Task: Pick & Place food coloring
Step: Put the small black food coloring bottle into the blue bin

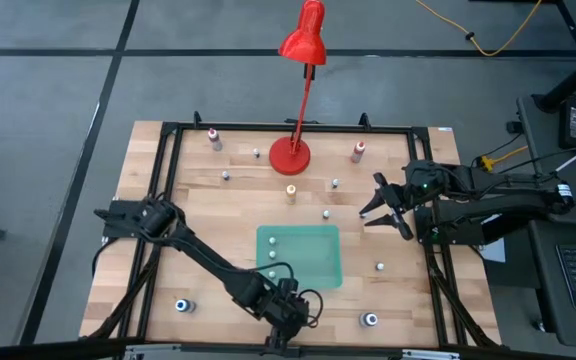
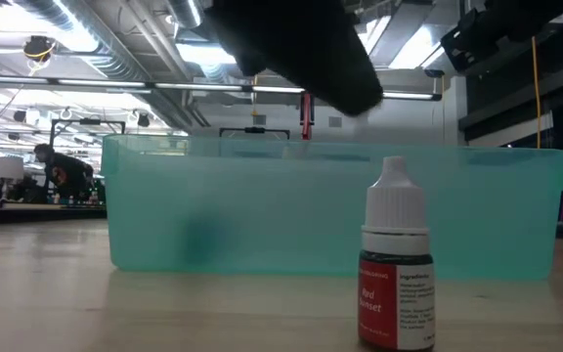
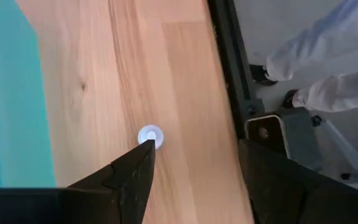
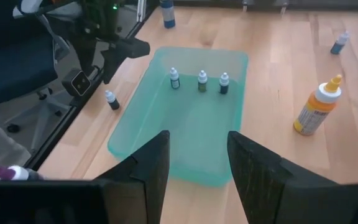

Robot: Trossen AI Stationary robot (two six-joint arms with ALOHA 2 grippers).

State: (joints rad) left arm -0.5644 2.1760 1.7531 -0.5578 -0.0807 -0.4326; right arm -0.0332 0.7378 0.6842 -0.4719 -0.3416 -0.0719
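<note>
The food coloring bottle [image 2: 397,256] nearest my left gripper stands upright on the bench, long axis vertical, white cap up, red label reading "Red Sunset" facing the low camera. It sits just outside the green tray's [image 1: 323,272] 6 o'clock edge. From my left wrist I look straight down on its white cap [image 3: 150,136], which shows just beside the tip of one finger [image 3: 132,180]; I cannot tell whether they touch.

My left gripper [image 1: 290,318] hangs over the bench's 6 o'clock edge, fingers partly apart with nothing between them.

My right gripper [image 1: 386,208] waits at 3 o'clock of the bench, off the surface, fingers partly apart and holding nothing.

The tray holds three small bottles standing upright in a row [image 4: 199,80], caps up. Other bottles stand scattered on the bench around it, among them a larger orange-topped one [image 1: 291,192] at 12 o'clock of the tray, near the red desk lamp's base [image 1: 289,154].
</note>
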